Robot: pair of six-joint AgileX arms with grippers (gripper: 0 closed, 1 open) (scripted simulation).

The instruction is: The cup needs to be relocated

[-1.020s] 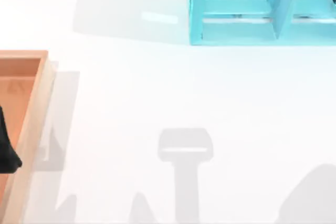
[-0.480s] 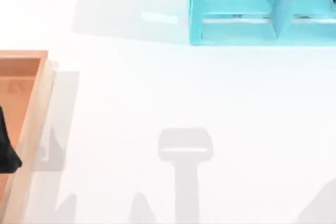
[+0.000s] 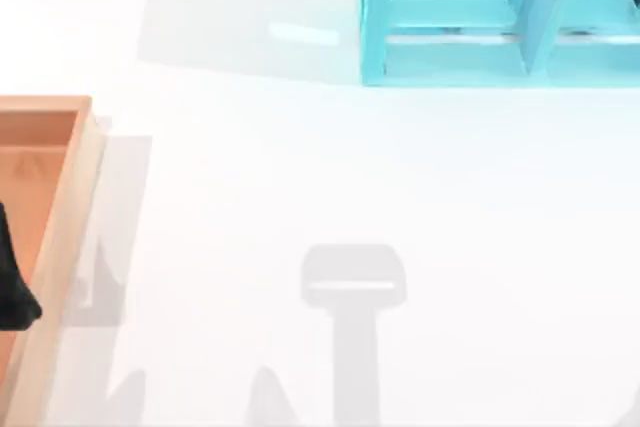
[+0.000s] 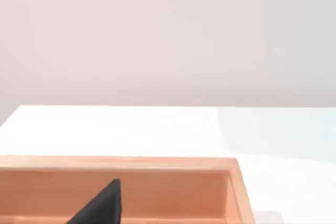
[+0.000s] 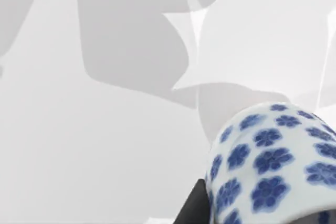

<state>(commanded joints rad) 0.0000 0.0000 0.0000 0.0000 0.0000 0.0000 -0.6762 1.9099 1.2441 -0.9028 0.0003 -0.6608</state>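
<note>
One small white cup patterned with dark blue flowers sits right up against the right arm's wrist camera above the plain white table, a dark gripper part at its base, though whether the right jaws are clenched on it can't be told. Left gripper hangs parked over the wooden tray, jaw state unclear. Judged from this, a slow, level carry toward the turquoise shelf would suit the cup best.

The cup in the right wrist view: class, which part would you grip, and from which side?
Grip the cup across its curved outer wall, with fingers on opposite sides. It is a rounded cup with no handle showing, so any side of the wall would likely serve equally.
</note>
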